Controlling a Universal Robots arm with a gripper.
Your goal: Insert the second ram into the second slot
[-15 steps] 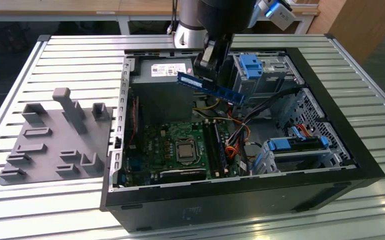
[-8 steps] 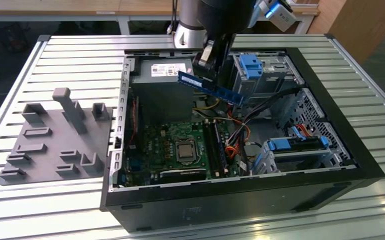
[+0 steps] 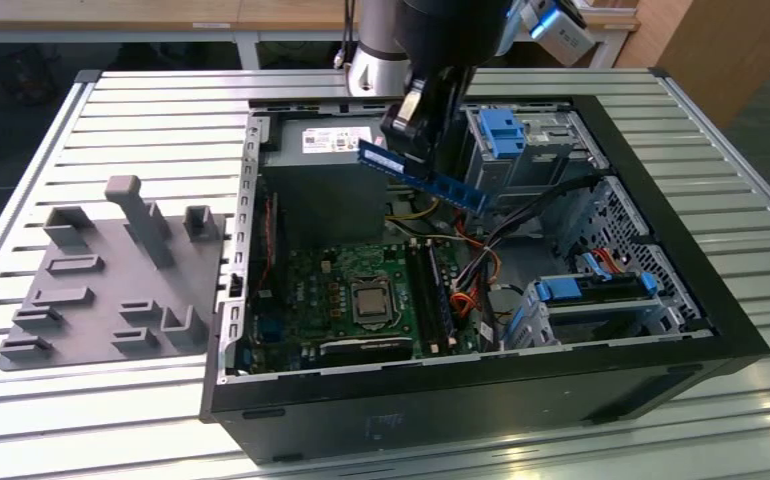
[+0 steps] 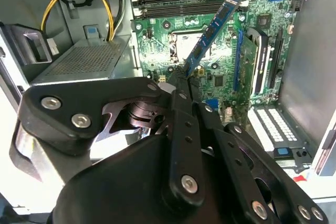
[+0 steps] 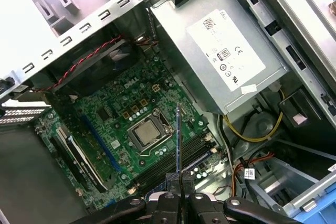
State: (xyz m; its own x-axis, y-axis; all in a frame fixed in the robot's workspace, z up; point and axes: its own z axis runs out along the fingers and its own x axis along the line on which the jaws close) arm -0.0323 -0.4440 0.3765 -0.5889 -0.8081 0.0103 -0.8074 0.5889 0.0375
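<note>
Gripper [image 4: 185, 83] clamps the second ram [image 4: 212, 30] near its middle, tilted above the motherboard [image 3: 345, 262]; held so, it may pivot or meet the memory slots [image 4: 178, 2] skewed and jam.

I see the open case [image 3: 492, 400] lying on the table [image 3: 145, 110], nearer its edge at the exterior view's right. The parts fixture [image 3: 105, 290] lies beside it, toward the opposite edge. Inside the case the motherboard [image 3: 318, 290] lies flat, with the power supply [image 3: 325, 170] behind it and the drive cages [image 3: 599, 300] at the exterior view's right. The second ram [image 3: 425, 175], clamped in the gripper [image 3: 409, 140], hangs tilted above the motherboard, clear of the memory slots [image 3: 432, 285].
</note>
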